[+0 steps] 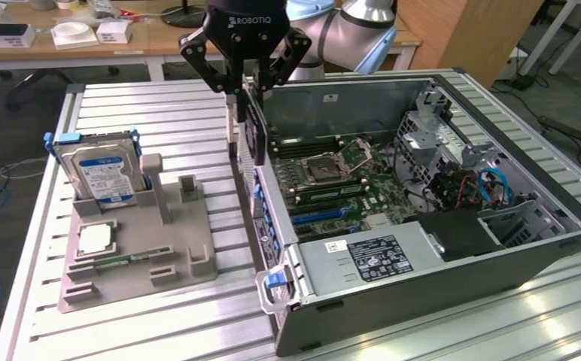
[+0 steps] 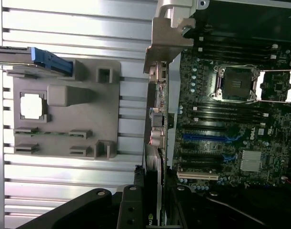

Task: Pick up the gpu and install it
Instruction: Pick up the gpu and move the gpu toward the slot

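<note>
On the exterior view's left, a blue-labelled silver hard drive (image 1: 98,171) stands in a grey plastic holder (image 1: 140,259). Next, the black gripper (image 1: 245,87) is clamped on the thin gpu card (image 1: 255,132) with its silver bracket, upright over the holder-side wall of the open black computer case (image 1: 441,289).

The gpu (image 1: 253,128) hangs upright, apparently edge-on, above the computer case (image 1: 421,301).

A blue-labelled hard drive (image 1: 98,174) stands upright at one end of a gray molded holder (image 1: 142,289) on the slatted metal table (image 1: 160,113). A processor chip (image 1: 95,239) and a slim memory stick (image 1: 130,259) lie in its recesses. Just beside it, an open computer case (image 1: 451,280) shows its motherboard (image 1: 346,188) and power supply (image 1: 366,259).
</note>
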Available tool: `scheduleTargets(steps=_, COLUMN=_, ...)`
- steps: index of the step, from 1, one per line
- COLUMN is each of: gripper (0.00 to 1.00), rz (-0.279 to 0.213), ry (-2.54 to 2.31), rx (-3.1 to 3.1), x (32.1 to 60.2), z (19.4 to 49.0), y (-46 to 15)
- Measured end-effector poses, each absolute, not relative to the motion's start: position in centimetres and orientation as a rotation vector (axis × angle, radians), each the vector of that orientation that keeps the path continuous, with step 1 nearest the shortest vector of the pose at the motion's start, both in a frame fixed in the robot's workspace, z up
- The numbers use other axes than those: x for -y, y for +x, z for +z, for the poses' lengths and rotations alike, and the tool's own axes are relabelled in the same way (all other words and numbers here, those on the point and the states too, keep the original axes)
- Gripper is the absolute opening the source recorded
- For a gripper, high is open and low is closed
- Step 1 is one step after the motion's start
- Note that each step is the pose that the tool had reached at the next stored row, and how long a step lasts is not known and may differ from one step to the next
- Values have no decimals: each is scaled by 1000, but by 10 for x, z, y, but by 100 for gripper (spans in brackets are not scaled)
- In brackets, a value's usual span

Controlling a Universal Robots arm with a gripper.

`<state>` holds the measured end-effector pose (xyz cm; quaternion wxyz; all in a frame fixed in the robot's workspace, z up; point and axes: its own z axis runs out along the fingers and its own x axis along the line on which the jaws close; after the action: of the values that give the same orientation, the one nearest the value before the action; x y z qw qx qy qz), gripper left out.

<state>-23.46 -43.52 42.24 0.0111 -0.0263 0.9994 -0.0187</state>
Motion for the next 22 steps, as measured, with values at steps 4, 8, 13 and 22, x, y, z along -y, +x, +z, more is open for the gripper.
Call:
scheduleTargets(steps=4, gripper=27, rz=-58, ry=-82, rx=-3118, x=435, z=422, y=-232)
scheduleTargets(steps=8, gripper=27, rz=-58, ry=-82, rx=-3118, x=435, z=422, y=-229)
scheduleTargets(steps=13, gripper=27, rz=-58, ry=-82, rx=-3118, x=435, z=422, y=-225)
scheduleTargets(steps=22, gripper=27, rz=-58, ry=-82, rx=-3118, x=435, z=422, y=-216)
